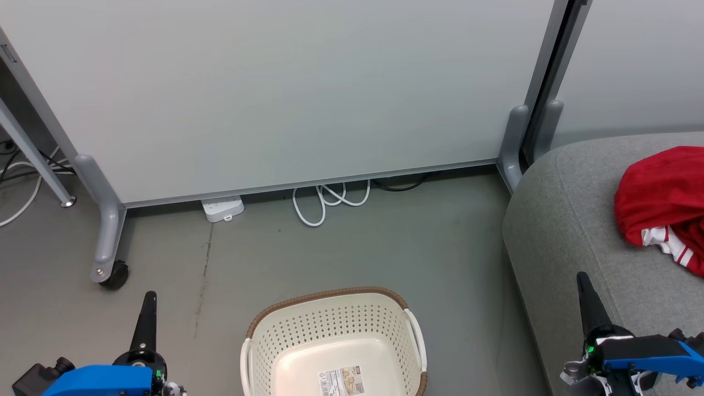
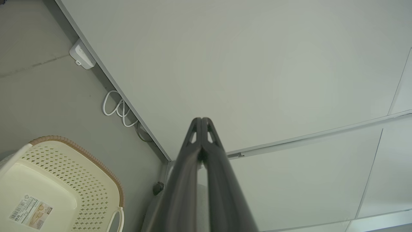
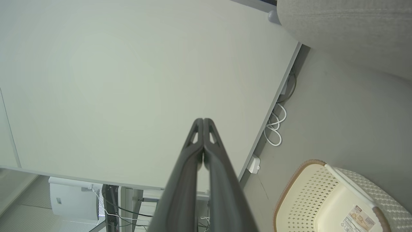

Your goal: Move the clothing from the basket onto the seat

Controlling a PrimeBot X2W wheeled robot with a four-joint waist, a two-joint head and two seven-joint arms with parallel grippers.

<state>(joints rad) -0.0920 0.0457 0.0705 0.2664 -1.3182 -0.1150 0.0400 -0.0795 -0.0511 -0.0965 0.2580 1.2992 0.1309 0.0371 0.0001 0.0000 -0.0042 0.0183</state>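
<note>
- Tools sit nearest: the left tool (image 1: 149, 300) and the right tool (image 1: 582, 280) are each pressed together and pinching nothing. They are held low on either side of the basket, aimed at the panel (image 1: 275, 93).
- The basket (image 1: 330, 322) stands on the floor (image 1: 440, 247) between them, bare down to its label (image 1: 341, 381). Its near part is cut off from sight.
- The clothing (image 1: 660, 192) lies in a red heap with white striped trim on the seat (image 1: 566, 231), off to the right and well apart from the basket. I cannot tell whether both garments are in that heap.
- By the look of it the moving is done. The next move calls only for a check of the basket's hidden near part, spreading a tool if anything is there.
- Farther off, a power strip (image 1: 223, 208), a looped cable (image 1: 324, 201) and a caster (image 1: 114, 274) sit by the panel's foot. None of them stands between basket and seat.
</note>
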